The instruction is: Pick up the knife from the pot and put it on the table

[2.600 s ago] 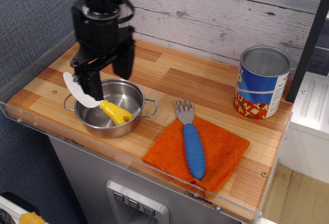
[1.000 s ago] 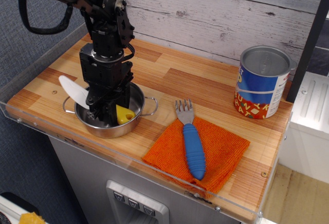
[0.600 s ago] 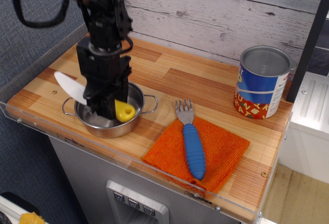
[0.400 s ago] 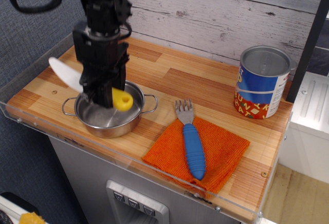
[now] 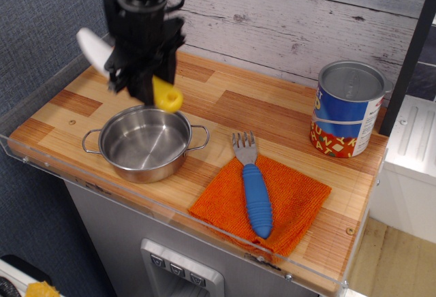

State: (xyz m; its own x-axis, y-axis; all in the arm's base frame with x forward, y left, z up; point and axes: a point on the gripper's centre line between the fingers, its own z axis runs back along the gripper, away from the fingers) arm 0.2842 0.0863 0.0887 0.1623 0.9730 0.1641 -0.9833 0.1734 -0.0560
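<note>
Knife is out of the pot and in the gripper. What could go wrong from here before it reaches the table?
1. The gripper holds the knife around its middle, blade and yellow handle sticking out either side, so it could pivot or slip and drop back into the pot right below.
2. Free table lies between the pot, the fork on the orange cloth and the can; a careless descent might clip the pot's rim or handle.

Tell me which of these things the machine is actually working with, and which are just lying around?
In use: white-bladed, yellow-handled toy knife, held in black end effector; shiny round steel pot; wooden plank table.
Lying about: blue-handled grey fork; orange cloth; blue printed tin can.
</note>
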